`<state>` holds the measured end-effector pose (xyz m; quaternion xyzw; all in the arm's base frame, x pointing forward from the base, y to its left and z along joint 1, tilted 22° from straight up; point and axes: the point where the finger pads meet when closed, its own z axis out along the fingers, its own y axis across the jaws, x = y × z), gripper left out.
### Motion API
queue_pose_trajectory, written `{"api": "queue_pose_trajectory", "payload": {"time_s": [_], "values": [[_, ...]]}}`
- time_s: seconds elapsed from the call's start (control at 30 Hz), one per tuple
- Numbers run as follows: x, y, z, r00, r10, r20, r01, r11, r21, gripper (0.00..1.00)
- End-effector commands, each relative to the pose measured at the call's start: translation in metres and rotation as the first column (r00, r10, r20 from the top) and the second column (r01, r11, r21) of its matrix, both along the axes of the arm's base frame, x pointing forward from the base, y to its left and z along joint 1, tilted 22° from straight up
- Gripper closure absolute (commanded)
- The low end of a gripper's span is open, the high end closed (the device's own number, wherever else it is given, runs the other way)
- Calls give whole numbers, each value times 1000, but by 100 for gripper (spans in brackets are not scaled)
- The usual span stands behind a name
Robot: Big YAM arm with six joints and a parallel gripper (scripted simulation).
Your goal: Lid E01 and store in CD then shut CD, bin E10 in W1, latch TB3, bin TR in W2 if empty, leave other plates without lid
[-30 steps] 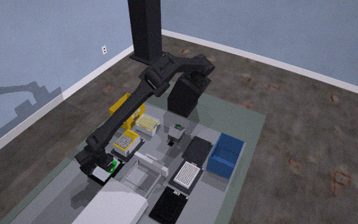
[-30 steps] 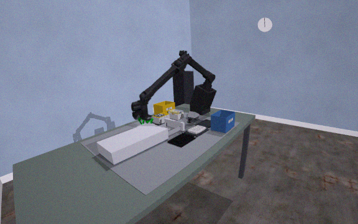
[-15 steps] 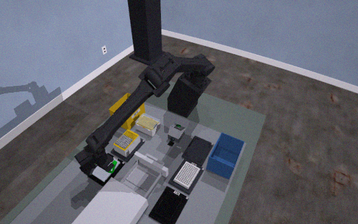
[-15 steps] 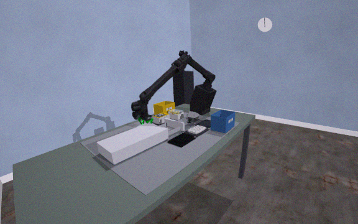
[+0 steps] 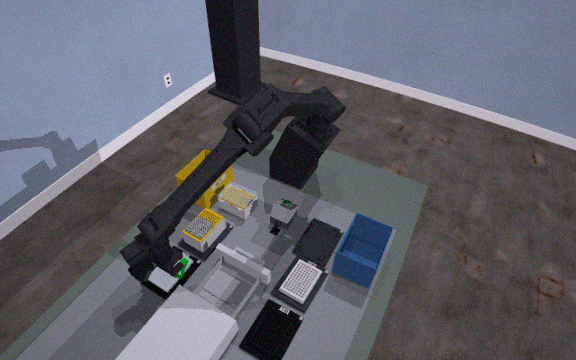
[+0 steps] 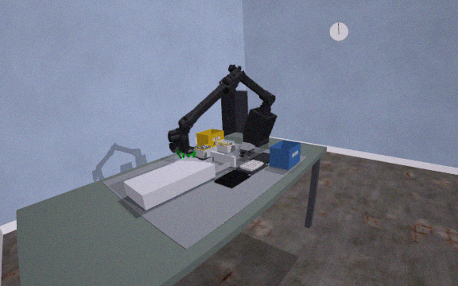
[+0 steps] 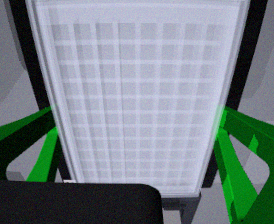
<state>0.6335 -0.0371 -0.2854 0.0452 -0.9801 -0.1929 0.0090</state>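
Note:
My gripper (image 5: 175, 272) is at the front left of the deck, beside the cooler, and it also shows in the exterior view (image 6: 185, 154). Its green fingers are shut on the long sides of a clear assay plate (image 7: 136, 90), pale with a faint well grid. The plate (image 5: 164, 280) is at a dark nest. I cannot tell if it rests there or if a lid is on it. The white assay plate (image 5: 300, 280) lies in its nest. The cooler CD (image 5: 183, 332) has its drawer (image 5: 228, 282) open.
The yellow bin W1 stands at the back left and the blue bin W2 (image 5: 363, 247) at the right. Tip box TB3 (image 5: 238, 199) and tip rack TR (image 5: 204, 227) stand near the arm. The green key DONE (image 5: 287, 204) is mid-deck. Two dark nests (image 5: 318, 242) (image 5: 270, 332) hold nothing.

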Motion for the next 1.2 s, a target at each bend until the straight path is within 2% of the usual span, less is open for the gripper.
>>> {"api": "queue_pose_trajectory", "payload": {"time_s": [0.0,0.27,0.33,0.57,1.0,1.1,1.17], "values": [[18,-23,36,999,-20,47,20,1000,-7,100],[17,-27,45,999,-17,46,18,1000,-7,100],[27,-30,53,998,-17,67,18,1000,-11,100],[18,-31,54,999,-17,49,18,1000,-9,100],[26,-38,72,997,-21,68,22,1000,-13,100],[18,-38,72,999,-17,49,18,1000,-10,100],[21,-39,76,998,-17,56,18,1000,-11,100]]}}
